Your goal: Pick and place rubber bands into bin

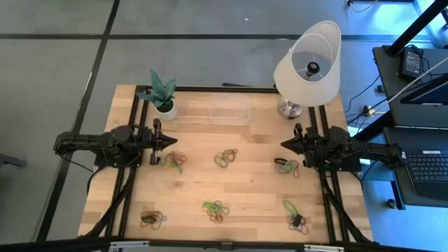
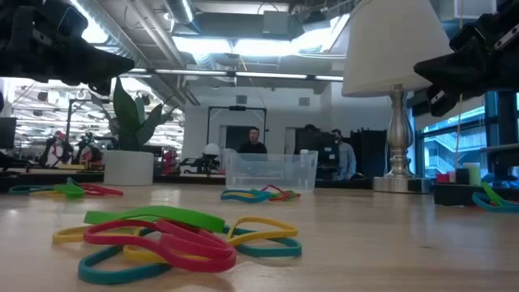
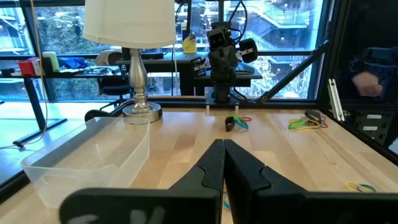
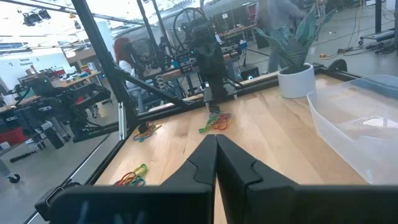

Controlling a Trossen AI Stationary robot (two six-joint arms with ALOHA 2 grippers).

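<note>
Several small clusters of coloured rubber bands [image 1: 173, 161] [image 1: 287, 166] lie flat on the wooden table: near the left gripper, at the middle [image 1: 225, 157], near the right gripper, and along the near edge [image 1: 215, 208]. One cluster fills the low view's foreground [image 2: 174, 239]. The clear bin [image 1: 229, 110] [image 2: 270, 170] stands at the far middle and holds no bands that I can see. My left gripper [image 1: 171, 142] [image 3: 222, 146] hovers shut at the table's left. My right gripper [image 1: 283, 143] [image 4: 216, 140] hovers shut at the right. The two point at each other.
A white plant pot [image 1: 165, 108] stands far left of the bin and a lamp [image 1: 308, 63] far right, its base [image 1: 288, 108] close to the bin. A black frame runs along the table's sides. People [image 2: 253, 142] stand in the room beyond the table.
</note>
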